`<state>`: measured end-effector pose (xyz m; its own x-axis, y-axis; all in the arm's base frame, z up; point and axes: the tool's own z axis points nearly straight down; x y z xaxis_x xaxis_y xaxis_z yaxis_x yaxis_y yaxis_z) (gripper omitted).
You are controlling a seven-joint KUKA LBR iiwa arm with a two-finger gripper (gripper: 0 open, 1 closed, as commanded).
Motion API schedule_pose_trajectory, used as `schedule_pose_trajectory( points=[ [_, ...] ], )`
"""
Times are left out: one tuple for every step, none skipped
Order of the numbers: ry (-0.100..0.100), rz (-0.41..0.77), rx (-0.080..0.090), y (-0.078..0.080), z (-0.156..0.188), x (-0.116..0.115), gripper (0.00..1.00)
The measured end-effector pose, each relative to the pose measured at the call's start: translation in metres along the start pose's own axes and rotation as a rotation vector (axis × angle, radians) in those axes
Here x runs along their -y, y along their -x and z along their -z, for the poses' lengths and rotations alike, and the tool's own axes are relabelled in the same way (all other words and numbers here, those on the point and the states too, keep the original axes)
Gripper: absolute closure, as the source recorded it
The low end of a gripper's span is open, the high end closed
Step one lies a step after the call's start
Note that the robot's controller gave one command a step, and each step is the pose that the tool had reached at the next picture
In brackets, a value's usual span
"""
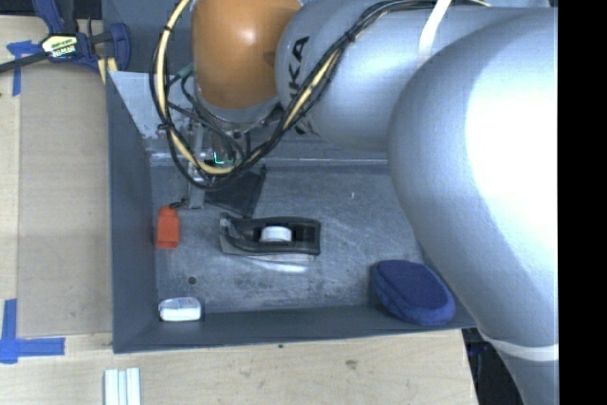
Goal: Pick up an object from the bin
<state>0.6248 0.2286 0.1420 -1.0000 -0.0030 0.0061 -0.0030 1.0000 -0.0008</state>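
Bulky grey arm (474, 138) overhung the gripper (199, 187), its state untellable; it needed centring over the orange block (168, 228), clear of the bin's left wall (128, 204).

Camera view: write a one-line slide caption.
Gripper at upper left of the grey bin, near an orange block, black tape dispenser, white piece, blue pouch.

Bin (128, 204) clearance: bare floor lies open between white oval piece (180, 309) and blue pouch (411, 292). Obstacles: black tape dispenser (270, 237) at centre, orange block (168, 228) left; arm (398, 100) overhangs the far side.
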Motion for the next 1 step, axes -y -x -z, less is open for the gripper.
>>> schedule_pose_trajectory(
  points=[
    [0.006, 0.077, 0.018, 0.002, -0.0409, 0.0409, 0.0]
  ],
)
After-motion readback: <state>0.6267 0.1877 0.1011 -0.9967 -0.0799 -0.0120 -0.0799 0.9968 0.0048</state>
